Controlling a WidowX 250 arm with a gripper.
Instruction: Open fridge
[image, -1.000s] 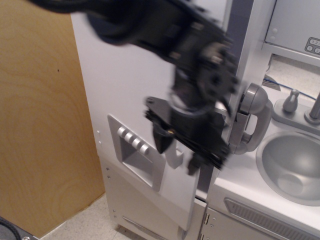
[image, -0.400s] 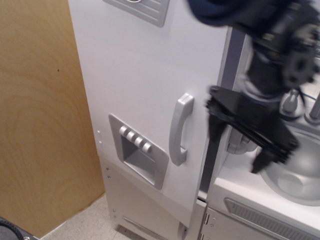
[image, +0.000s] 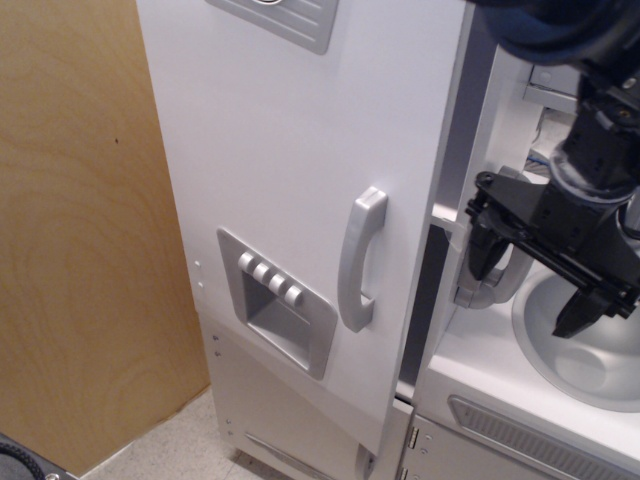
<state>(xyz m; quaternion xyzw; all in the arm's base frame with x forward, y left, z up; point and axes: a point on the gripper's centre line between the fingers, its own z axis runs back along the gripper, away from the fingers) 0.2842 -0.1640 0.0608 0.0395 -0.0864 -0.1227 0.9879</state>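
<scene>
- The fridge (image: 290, 190) door is seen ajar at 9 o'clock of the gripper (image: 530, 285).
- The fingers (image: 480, 262) are spread wide, holding nothing.
- The grey handset (image: 490, 290) could be snagged and the handle (image: 360, 260) missed.

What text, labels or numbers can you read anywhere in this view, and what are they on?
No readable text anywhere in this view.
Fridge door: plain white, no lettering.
Dispenser buttons: four silver buttons, no markings visible.
Grey panel at the top of the door: cut off by the frame edge, nothing legible.
Grey panel at upper right behind the arm: mostly hidden, too blurred to read.
Hand: black, open, no label visible.
</scene>
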